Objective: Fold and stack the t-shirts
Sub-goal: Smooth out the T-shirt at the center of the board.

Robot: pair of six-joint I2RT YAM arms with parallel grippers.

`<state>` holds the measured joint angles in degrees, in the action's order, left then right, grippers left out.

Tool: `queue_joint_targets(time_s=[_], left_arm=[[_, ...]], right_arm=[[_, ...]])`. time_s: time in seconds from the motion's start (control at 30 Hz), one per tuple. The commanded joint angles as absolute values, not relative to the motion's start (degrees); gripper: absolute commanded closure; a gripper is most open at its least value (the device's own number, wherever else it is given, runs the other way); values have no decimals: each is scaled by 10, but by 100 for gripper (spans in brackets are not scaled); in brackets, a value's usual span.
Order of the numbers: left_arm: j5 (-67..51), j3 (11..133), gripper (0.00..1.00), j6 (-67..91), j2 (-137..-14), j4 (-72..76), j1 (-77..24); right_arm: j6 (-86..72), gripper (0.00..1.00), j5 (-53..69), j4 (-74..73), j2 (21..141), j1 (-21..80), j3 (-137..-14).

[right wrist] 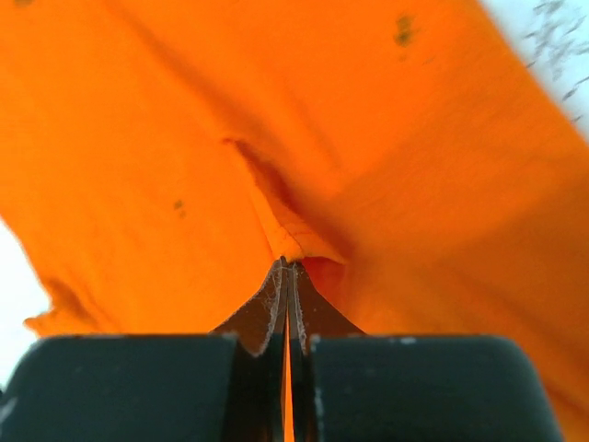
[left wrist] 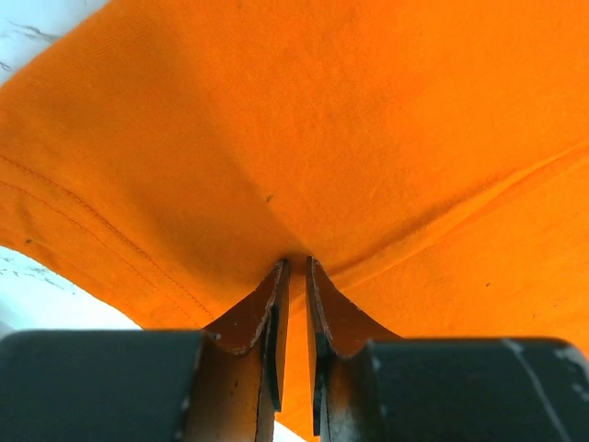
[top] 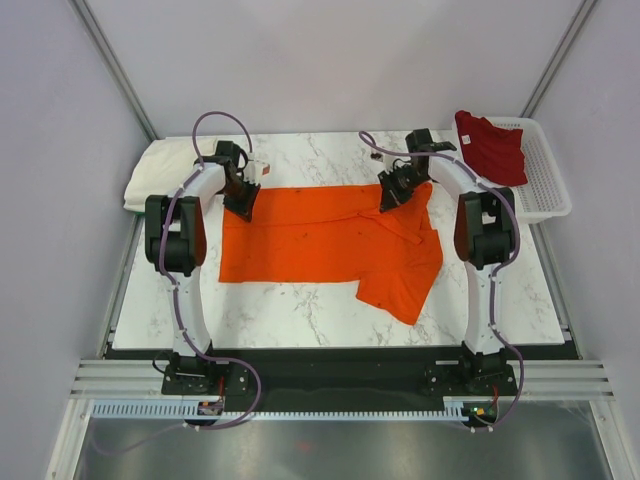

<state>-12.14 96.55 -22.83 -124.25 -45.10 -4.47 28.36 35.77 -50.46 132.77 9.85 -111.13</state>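
Observation:
The bright orange t-shirt [top: 320,235] lies spread across the marble table, one sleeve flopping toward the front right. My left gripper [top: 243,203] is at its far left corner, shut on the orange cloth [left wrist: 304,166], which bunches into the fingertips. At the far right edge my right gripper [top: 392,195] is shut tight on a fold of the same shirt [right wrist: 304,239]. A dark red t-shirt [top: 491,147] rests in the basket at the back right. The cream-white t-shirt [top: 160,172] lies folded at the back left.
The white mesh basket [top: 545,180] stands at the table's right rear corner. Bare marble [top: 290,310] shows in front of the orange shirt. Grey walls close in on three sides.

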Motion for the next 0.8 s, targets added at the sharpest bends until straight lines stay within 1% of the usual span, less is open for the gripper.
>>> queue_joint_targets(time_s=[0.0,0.1,0.13,0.17,0.23,0.3,0.4,0.5,0.63,0.77], left_arm=[[-119,989,80,-221,-1252,-438,-40],[-124,993,80,-222,-1249,-436,-40],[-126,992,80,-221,-1247,-433,-40],[-127,991,80,-222,-1245,-432,-40],[-128,991,80,-224,-1243,-431,-39],[-129,991,80,-227,-1240,-428,-38],[-129,993,80,-228,-1239,-427,-37],[-127,996,80,-233,-1240,-427,-36],[-107,1010,80,-243,-1238,-427,-29],[-98,1033,80,-250,-1253,-438,-18]], right_arm=[[298,99,379,-517,1240,118,-1072],[287,99,385,-515,1197,142,-1017],[284,97,389,-514,1187,150,-1001],[272,93,389,-512,1167,168,-970],[261,82,381,-503,1146,184,-941],[253,81,374,-495,1117,203,-910],[247,64,341,-489,1093,209,-896],[260,63,310,-486,1100,194,-910],[224,66,337,-468,1156,136,-956],[220,66,333,-459,1208,78,-1018]])
